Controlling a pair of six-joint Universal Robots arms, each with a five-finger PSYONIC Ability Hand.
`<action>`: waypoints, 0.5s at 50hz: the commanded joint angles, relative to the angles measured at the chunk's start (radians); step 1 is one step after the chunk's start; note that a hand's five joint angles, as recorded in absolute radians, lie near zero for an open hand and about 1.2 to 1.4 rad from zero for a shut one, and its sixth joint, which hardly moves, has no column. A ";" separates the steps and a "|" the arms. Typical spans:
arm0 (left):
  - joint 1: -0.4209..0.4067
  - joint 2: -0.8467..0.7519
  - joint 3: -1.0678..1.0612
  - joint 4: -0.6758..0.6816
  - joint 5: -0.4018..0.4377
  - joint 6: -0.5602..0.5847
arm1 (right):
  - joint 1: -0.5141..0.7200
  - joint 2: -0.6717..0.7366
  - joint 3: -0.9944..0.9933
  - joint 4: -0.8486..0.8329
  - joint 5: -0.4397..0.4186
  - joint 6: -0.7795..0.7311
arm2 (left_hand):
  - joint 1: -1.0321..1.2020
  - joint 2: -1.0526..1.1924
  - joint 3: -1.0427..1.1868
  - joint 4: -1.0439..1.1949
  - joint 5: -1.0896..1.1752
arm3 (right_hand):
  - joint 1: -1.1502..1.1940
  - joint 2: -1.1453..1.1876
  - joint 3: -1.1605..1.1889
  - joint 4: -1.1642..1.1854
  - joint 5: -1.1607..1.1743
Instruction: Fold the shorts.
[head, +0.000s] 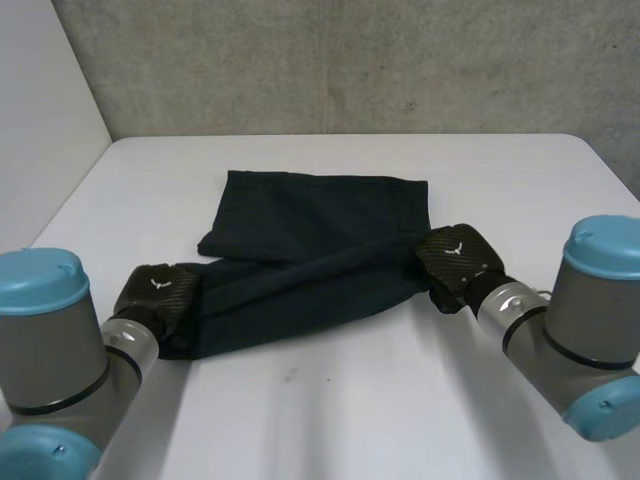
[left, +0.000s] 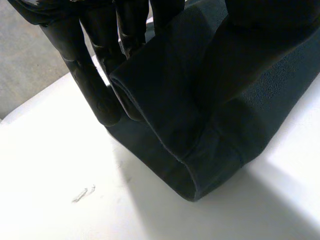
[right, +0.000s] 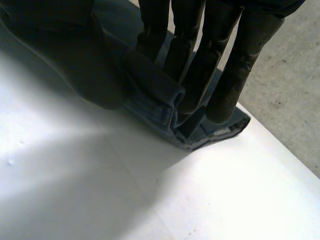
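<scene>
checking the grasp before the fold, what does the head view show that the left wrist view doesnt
Head view: the whole shorts spread across the table, the left hand at one end and the right hand at the other. Left wrist view: a raised fold of cloth pinched between its own fingers and thumb, close up. Both: the left hand holding the dark shorts over the white table.

Shorts (head: 310, 250) lie across the middle of a table (head: 380, 400), running from 8 o'clock to 3 o'clock, with a second layer behind the front one, toward 12 o'clock. The left hand (head: 155, 292) is at the shorts' 8 o'clock end, cloth between its fingers and thumb. The right hand (head: 458, 260) pinches the opposite end at 3 o'clock. A wall (head: 350, 60) stands behind the table at 12 o'clock.
</scene>
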 joint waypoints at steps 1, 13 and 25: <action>-0.025 0.134 -0.050 -0.132 0.000 0.043 | -0.004 -0.107 -0.005 0.365 -0.017 -0.088 | 0.261 0.190 0.199 0.190 0.214 | 0.449 0.225 0.227 0.206 0.255; -0.086 0.260 -0.133 -0.262 -0.003 0.093 | -0.013 -0.248 0.009 0.710 -0.034 -0.305 | -0.444 -0.515 -0.507 -0.516 -0.492 | 0.449 0.225 0.227 0.206 0.255; -0.080 0.337 -0.158 -0.192 -0.006 0.088 | -0.010 -0.202 0.052 0.549 -0.066 -0.201 | -0.807 -0.878 -0.870 -0.879 -0.855 | 0.449 0.225 0.227 0.206 0.255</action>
